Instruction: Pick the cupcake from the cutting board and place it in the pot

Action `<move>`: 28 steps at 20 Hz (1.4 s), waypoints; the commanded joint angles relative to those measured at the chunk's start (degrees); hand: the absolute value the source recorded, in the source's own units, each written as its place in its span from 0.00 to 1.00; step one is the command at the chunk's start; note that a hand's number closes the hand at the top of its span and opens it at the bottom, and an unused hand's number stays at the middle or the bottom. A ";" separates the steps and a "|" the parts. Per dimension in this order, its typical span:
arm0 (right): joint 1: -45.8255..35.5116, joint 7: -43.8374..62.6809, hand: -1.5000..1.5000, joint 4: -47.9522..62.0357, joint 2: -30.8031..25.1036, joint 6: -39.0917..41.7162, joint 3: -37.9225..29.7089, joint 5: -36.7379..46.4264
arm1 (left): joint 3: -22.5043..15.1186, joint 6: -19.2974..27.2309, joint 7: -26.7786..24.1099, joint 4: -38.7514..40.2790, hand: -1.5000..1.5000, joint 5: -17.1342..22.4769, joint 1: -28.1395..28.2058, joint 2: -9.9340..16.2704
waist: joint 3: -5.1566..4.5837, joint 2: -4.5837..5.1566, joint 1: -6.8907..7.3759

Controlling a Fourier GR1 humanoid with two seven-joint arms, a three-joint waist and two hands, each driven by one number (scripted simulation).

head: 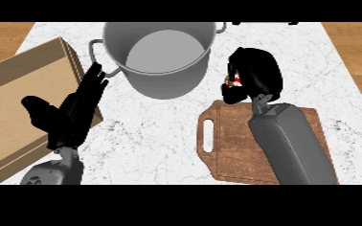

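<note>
Fingers (256, 72) curled round cupcake (232, 80); orientation seemingly upright, mostly hidden.

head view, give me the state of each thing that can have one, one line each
pot: upright on the counter, open top, nothing visible inside
cupcake: mostly hidden in the right hand, off the cutting board, not yet in the pot
cutting board: flat on the counter, nothing on it; forearm crosses above
right hand: fingers curled round the cupcake, beside the pot
left hand: open, fingers straight, holding nothing, near the pot's handle
</note>
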 commanded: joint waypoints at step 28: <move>-39.86 -2.14 1.00 33.67 5.00 -15.44 -7.37 -8.66 | 1.98 -3.05 -1.68 1.82 0.50 1.42 -0.89 1.14 | -0.08 0.78 2.27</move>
